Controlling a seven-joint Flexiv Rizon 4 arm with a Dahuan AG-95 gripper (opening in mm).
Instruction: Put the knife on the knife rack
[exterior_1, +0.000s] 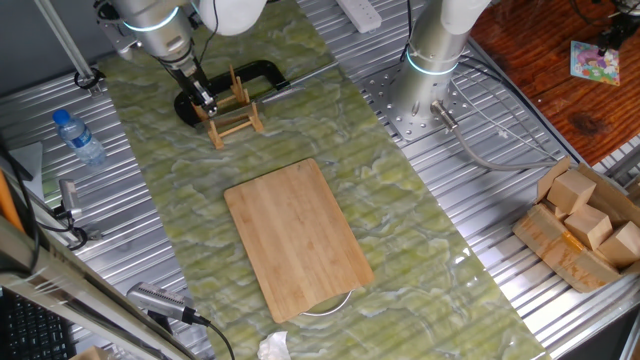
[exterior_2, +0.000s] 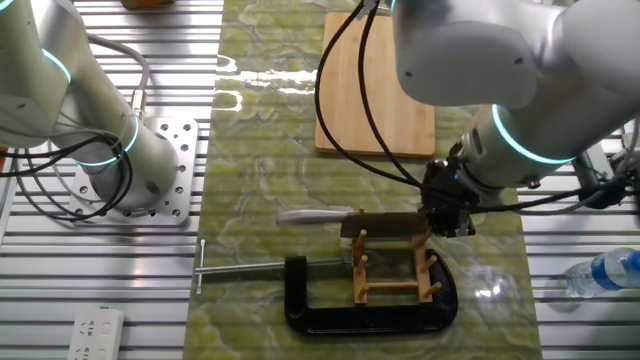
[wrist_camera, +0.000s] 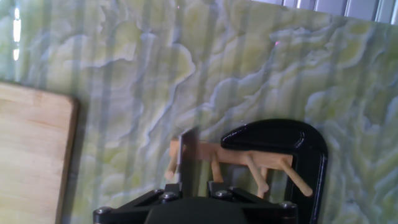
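One knife (exterior_2: 372, 223): on the rack (exterior_2: 392, 272), blade on edge across the slats, long axis level and parallel to the board's short edge, silver handle (exterior_2: 312, 215) projecting past the rack toward the second arm's base (exterior_2: 150, 175). One rack, light wood, set within one black clamp (exterior_2: 370, 305) on the green worktop (exterior_2: 260, 150). One end effector (exterior_2: 447, 222), at the blade's far end; fingers slightly open around the knife (seen edge-on in the hand view). One board (exterior_1: 297, 238), bare, well apart. One bottle (exterior_1: 78, 137).
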